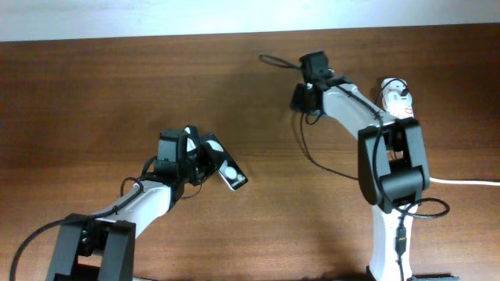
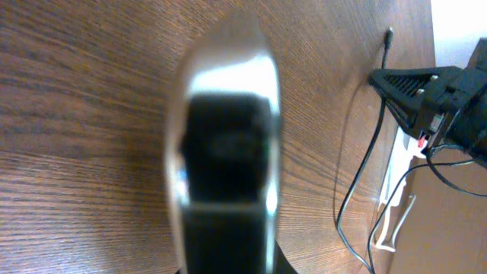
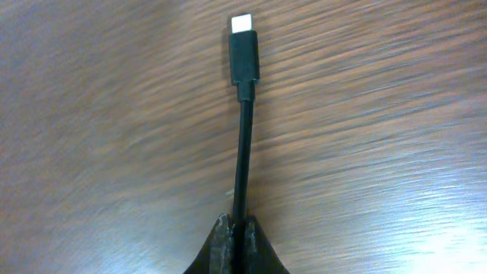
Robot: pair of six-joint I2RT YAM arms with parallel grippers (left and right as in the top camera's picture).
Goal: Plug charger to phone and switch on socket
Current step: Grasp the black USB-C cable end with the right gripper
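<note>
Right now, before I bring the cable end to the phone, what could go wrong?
1. The right gripper pinches the charger well behind its connector, so the free end may flex or swing and miss the port.
2. The phone in the left gripper shows only as a blur in the left wrist view, so alignment is hard to judge.
3. Charger slack trails by the right arm toward the socket and might snag.

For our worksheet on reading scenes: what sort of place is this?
Probably a robotics lab bench, not a home: a left arm and right arm stand at a wooden table, holding a phone and charger.
</note>
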